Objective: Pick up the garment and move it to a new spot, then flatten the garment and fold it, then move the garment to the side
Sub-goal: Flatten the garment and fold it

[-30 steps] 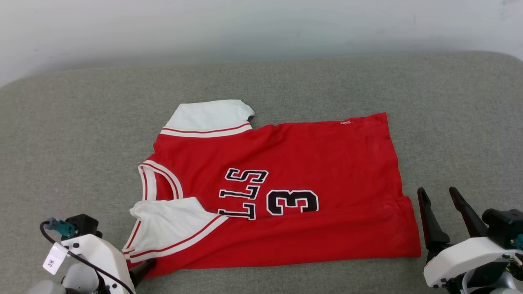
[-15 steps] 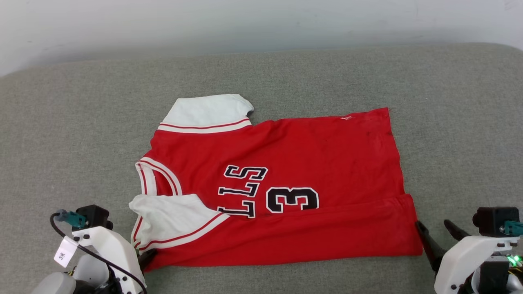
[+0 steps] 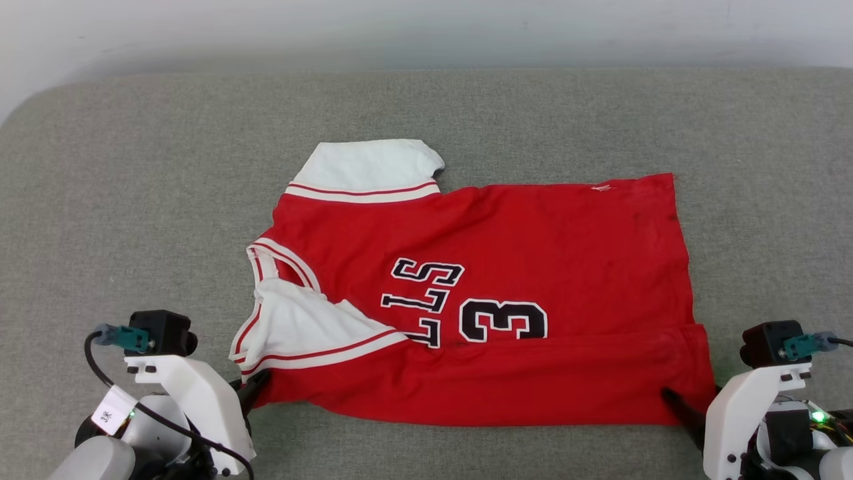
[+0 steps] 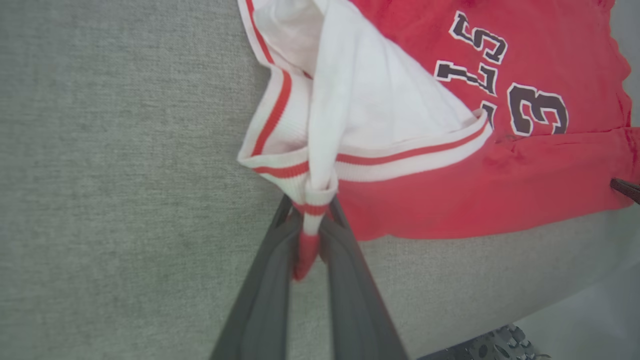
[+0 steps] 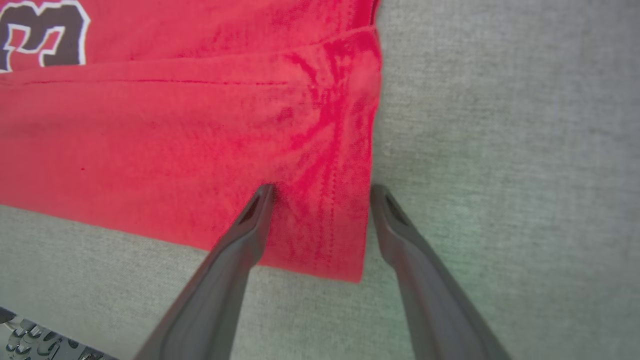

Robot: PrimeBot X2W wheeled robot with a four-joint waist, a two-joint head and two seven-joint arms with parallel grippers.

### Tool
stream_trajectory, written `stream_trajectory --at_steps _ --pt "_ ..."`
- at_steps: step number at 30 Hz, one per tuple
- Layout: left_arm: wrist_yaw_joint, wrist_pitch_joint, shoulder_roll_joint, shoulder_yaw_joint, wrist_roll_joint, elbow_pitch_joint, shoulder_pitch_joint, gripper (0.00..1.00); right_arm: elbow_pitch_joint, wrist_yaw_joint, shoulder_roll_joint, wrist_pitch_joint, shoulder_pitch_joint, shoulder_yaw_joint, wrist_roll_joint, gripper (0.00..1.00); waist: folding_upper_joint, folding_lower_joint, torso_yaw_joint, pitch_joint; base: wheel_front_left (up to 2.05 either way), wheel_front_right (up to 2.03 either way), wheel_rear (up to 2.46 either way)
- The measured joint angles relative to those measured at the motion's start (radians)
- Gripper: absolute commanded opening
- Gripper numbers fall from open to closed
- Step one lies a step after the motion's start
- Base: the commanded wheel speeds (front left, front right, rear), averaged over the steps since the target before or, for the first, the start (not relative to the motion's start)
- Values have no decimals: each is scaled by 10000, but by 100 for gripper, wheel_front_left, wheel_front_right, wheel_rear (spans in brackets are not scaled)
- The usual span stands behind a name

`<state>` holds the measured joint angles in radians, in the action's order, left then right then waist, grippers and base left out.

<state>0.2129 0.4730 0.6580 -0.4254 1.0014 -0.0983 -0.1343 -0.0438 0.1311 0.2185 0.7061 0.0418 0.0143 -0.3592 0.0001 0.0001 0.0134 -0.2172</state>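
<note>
Fingers (image 4: 265, 290) of left gripper (image 4: 310, 207) pinched tight on shirt (image 3: 533, 253) sleeve trim; right gripper (image 5: 321, 190) spread pretty wide, straddling hem corner on grey cushion (image 3: 133, 167).

Grey woven pad (image 3: 133, 167), far corners rounded. Beyond its far edge: plain pale wall (image 3: 426, 27), possibly floor. Even, diffuse light.

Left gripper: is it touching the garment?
Touching. The left wrist view shows the left gripper shut on the garment: a bunched bit of striped sleeve trim is pinched between its two fingers.
</note>
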Motion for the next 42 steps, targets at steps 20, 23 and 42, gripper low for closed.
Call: stream_trajectory --at_steps 20,23,42 --pt "-96 -633 -84 -140 -228 -173 466 0 -77 -2 303 525 48 -617 -466 0 0 0 198 809 0 0 0" --pt "59 -644 -31 -136 -203 -326 849 0 194 -2 339 619 -417 -637 -472 0 0 0 229 1258 0 0 0" --pt "594 -890 -213 -73 679 -328 3181 0 1335 -2 -222 1289 -3034 136 -533 0 0 -2 328 2433 0 0 0"
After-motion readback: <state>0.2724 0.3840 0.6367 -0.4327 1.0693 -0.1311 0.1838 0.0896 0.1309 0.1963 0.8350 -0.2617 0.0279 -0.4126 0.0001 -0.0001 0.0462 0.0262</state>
